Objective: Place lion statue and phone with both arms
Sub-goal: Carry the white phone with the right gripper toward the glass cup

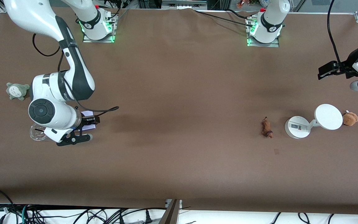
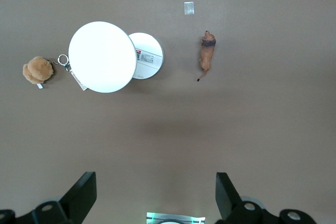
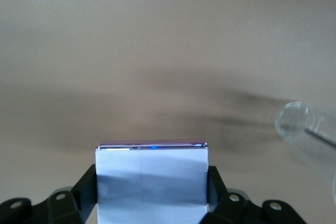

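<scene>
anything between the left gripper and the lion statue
Nothing visible. The left gripper hangs open above bare table, and the lion statue lies alone, apart from the white stand beside it.

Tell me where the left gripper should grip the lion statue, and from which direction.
Likely from straight above: the lion statue lies flat and apart from the white stand. Close the fingers across its slim mid-body, not along its length. The open left gripper is up in the air.

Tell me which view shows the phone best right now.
Right wrist view: the phone fills the foreground, clamped between the right tool's fingers. Front view shows only a pale corner under the right arm. Left wrist view doesn't show it.
</scene>
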You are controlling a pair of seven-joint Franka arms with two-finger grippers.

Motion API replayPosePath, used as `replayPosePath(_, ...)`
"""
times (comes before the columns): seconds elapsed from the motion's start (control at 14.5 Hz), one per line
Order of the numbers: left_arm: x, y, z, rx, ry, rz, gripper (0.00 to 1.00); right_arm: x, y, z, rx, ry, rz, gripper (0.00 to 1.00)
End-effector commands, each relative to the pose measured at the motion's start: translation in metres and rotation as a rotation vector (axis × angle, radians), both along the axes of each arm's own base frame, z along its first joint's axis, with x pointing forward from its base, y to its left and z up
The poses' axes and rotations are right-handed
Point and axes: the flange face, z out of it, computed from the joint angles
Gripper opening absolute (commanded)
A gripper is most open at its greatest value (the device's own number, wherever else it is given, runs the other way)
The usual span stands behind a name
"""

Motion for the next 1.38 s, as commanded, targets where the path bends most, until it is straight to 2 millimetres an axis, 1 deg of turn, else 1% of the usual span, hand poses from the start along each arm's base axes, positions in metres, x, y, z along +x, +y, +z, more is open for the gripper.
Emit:
replayPosePath(0.0,0.003,0.001,-0.001,0.026,-0.008,-0.009,1.0,-0.009,-0.021,-0.026,0.022,-0.047,0.016,0.02)
replayPosePath(0.14,0.004,0.001,-0.001,0.031,-0.012,-0.011,1.0,-0.005,-0.026,-0.04,0.029,-0.077,0.01,0.02)
replayPosePath(0.21,0.005,-0.001,0.0,0.048,-0.015,-0.017,1.0,-0.005,-0.03,-0.051,0.032,-0.095,0.007,0.02)
replayPosePath(0.28,0.005,-0.002,0.001,0.054,-0.021,-0.017,1.0,-0.005,-0.039,-0.063,0.034,-0.112,-0.002,0.02)
replayPosePath(0.35,0.005,-0.001,0.003,0.055,-0.028,-0.011,1.0,-0.005,-0.043,-0.072,0.037,-0.127,-0.006,0.02)
replayPosePath(0.41,0.006,-0.001,0.004,0.056,-0.037,-0.013,1.0,-0.005,-0.043,-0.083,0.04,-0.142,-0.003,0.02)
replayPosePath(0.55,0.013,0.0,0.018,0.068,-0.108,-0.023,1.0,-0.003,-0.042,-0.102,0.045,-0.172,0.002,0.02)
replayPosePath(0.62,0.014,0.0,0.02,0.07,-0.121,-0.02,1.0,-0.002,-0.046,-0.107,0.047,-0.187,-0.002,0.02)
replayPosePath(0.83,0.017,-0.002,0.023,0.065,-0.137,-0.022,1.0,0.002,-0.048,-0.117,0.05,-0.223,0.003,0.02)
replayPosePath(0.97,0.017,0.006,0.023,0.043,-0.138,-0.014,1.0,0.006,-0.059,-0.12,0.05,-0.249,-0.007,0.02)
replayPosePath(1.04,0.017,0.006,0.023,0.022,-0.14,-0.012,1.0,0.007,-0.06,-0.121,0.05,-0.255,-0.006,0.02)
replayPosePath(1.17,0.023,-0.005,0.011,0.017,-0.122,-0.023,1.0,0.009,-0.061,-0.124,0.051,-0.278,-0.004,0.02)
replayPosePath(1.24,0.024,-0.005,0.01,0.016,-0.122,-0.022,1.0,0.011,-0.062,-0.126,0.053,-0.291,-0.004,0.02)
replayPosePath(1.31,0.025,-0.006,0.008,0.013,-0.117,-0.02,1.0,0.011,-0.067,-0.13,0.052,-0.301,-0.008,0.02)
